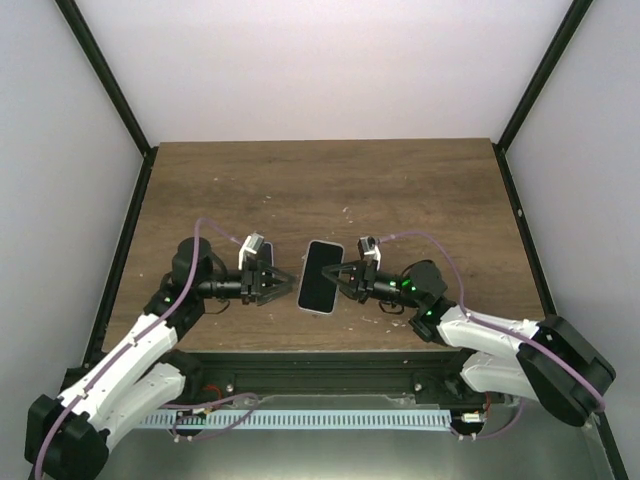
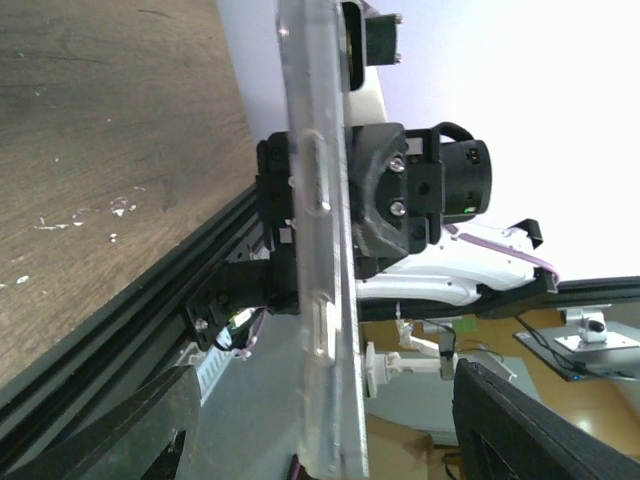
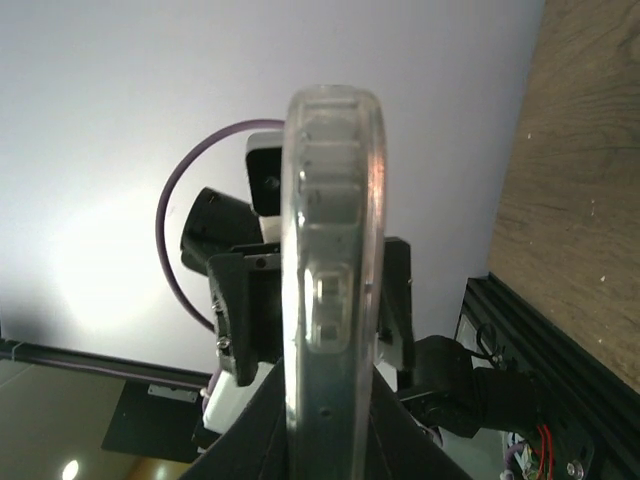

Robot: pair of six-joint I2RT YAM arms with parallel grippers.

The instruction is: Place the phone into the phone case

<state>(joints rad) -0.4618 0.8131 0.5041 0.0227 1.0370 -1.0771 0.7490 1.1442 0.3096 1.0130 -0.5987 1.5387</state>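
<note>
The phone [image 1: 320,277], dark screen up and framed by the clear case [image 2: 322,250], sits between my two pincers near the table's front. My right pincer [image 1: 340,274] is clamped on the case's right edge, while my left pincer [image 1: 289,281] stands wide, its fingers [image 2: 110,430] on either side of the left edge. Around them are a brown wood-grain table [image 1: 320,180] flecked white, a black rail [image 2: 120,330] and plain white panels [image 1: 320,60].
</note>
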